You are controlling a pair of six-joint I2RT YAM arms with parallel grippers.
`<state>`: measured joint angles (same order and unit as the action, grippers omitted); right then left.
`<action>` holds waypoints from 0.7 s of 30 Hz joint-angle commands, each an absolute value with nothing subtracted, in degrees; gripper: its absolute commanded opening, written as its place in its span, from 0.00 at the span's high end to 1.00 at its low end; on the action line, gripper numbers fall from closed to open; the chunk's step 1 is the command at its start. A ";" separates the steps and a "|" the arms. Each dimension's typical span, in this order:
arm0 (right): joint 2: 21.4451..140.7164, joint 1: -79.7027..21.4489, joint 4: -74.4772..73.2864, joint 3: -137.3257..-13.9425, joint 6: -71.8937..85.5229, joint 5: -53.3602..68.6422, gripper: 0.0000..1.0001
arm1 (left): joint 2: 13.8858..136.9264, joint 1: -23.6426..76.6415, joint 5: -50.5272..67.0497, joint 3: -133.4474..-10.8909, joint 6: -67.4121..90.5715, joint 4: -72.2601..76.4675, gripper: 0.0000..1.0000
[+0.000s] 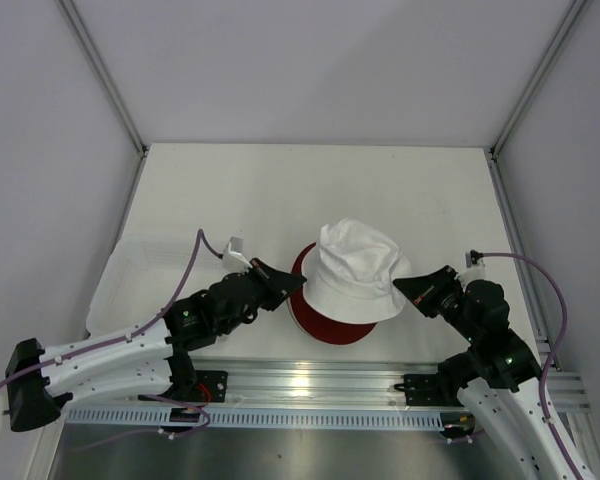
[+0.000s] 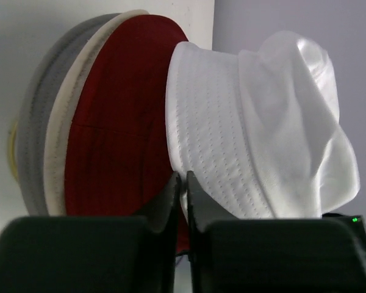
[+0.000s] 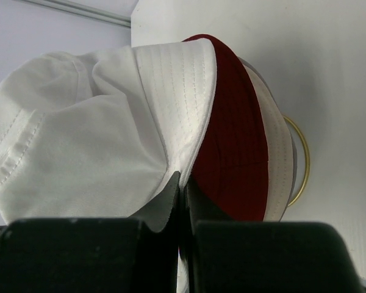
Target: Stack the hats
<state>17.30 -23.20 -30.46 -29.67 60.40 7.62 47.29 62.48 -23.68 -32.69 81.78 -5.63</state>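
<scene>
The white hat (image 1: 354, 272) sits crown-up over the dark red hat (image 1: 332, 328), whose brim shows at its left and front. In the left wrist view the white hat (image 2: 262, 128) covers the red hat (image 2: 119, 122), which lies on the beige hat (image 2: 55, 140) on top of a grey hat. My left gripper (image 1: 298, 283) is shut on the white hat's left brim (image 2: 183, 177). My right gripper (image 1: 400, 285) is shut on the white hat's right brim (image 3: 182, 177). The red hat (image 3: 235, 152) and beige hat (image 3: 277, 165) show below it in the right wrist view.
A shallow clear plastic tray (image 1: 130, 272) lies at the table's left edge, beside my left arm. A metal rail (image 1: 330, 385) runs along the near edge. Grey walls close in the back and sides.
</scene>
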 commanded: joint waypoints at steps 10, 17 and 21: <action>17.40 -23.03 -28.66 -30.41 58.10 3.60 1.00 | 40.88 62.40 -28.21 -33.13 63.14 3.16 0.99; 17.49 -23.12 -23.47 -29.53 51.07 5.88 1.00 | 39.11 62.49 -25.94 -29.56 45.98 9.12 0.99; 16.96 -23.11 -23.03 -28.39 47.91 6.15 1.00 | 38.58 62.49 -25.04 -27.16 44.38 10.47 0.99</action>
